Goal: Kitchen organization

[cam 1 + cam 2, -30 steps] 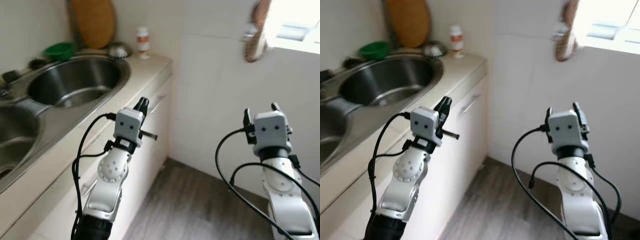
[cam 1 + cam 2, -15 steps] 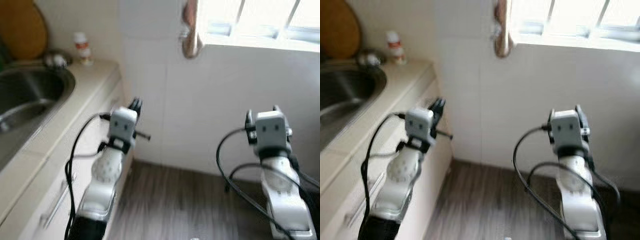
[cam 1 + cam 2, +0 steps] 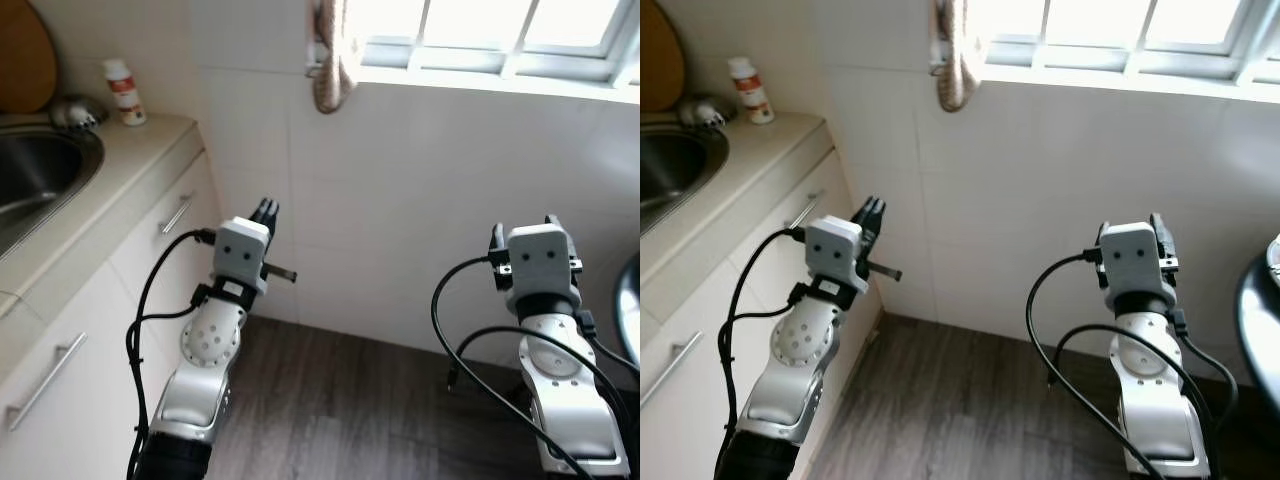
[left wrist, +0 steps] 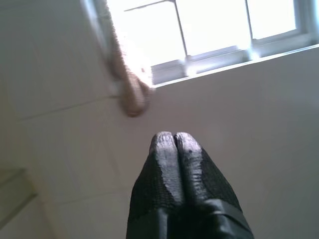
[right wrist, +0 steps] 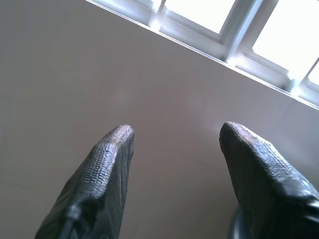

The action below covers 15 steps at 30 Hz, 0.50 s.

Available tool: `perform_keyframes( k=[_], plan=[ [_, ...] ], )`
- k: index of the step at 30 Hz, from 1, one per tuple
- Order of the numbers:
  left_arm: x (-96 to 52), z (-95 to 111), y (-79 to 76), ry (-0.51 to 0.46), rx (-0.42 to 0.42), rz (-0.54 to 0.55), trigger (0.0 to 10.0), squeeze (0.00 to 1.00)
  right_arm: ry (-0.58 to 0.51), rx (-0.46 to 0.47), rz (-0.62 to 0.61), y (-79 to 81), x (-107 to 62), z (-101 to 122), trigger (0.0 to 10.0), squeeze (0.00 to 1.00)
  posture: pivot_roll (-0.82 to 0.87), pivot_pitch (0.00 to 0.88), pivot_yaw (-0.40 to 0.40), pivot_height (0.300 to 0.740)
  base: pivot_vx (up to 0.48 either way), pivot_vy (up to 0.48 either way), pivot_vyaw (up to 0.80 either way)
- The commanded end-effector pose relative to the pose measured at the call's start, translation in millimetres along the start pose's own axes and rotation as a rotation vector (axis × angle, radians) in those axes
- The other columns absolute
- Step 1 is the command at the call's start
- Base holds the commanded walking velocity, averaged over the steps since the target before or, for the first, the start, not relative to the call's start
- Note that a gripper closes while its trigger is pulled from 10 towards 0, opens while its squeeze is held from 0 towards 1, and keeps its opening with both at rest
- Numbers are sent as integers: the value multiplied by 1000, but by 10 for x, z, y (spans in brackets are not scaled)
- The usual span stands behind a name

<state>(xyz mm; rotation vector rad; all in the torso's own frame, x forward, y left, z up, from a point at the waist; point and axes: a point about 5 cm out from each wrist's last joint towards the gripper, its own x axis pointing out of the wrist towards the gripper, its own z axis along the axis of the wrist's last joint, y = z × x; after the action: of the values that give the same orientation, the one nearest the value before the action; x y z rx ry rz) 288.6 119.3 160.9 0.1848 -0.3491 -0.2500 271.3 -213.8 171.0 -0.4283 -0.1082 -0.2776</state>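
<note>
Both arms raised over wood floor (image 3: 340, 400), facing tiled wall. Left gripper (image 4: 173, 142) clenched, empty, just right of counter (image 3: 120, 165). Right gripper (image 5: 174, 137) released, well right of counter. Far: small bottle (image 3: 120, 90) on counter's back edge, beside sink (image 3: 40, 170); window (image 3: 480, 30) above.

The right gripper (image 5: 174, 137) holds its two black fingers (image 5: 107, 167) wide apart (nothing between them), aimed at a plain white wall (image 5: 75, 74). A bright window (image 5: 239, 25) with a white frame runs along the wall's upper edge.

A bottle (image 3: 123, 94) stands on the counter (image 3: 110, 165) left, behind the sink (image 3: 35, 180).
</note>
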Motion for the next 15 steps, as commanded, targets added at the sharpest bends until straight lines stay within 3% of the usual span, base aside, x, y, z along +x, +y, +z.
perform_keyframes(
  k=[1,15],
  plan=[
    [32,39,-77,-16,-1,-29,10000,0,39,8,-38,-89,3,-63,10000,0,2,0,19,740,0,0,-800],
    [29,34,-90,-14,-13,-32,10000,0,133,86,-120,-239,34,-176,10000,0,-3,0,21,740,0,0,-797]
  ],
)
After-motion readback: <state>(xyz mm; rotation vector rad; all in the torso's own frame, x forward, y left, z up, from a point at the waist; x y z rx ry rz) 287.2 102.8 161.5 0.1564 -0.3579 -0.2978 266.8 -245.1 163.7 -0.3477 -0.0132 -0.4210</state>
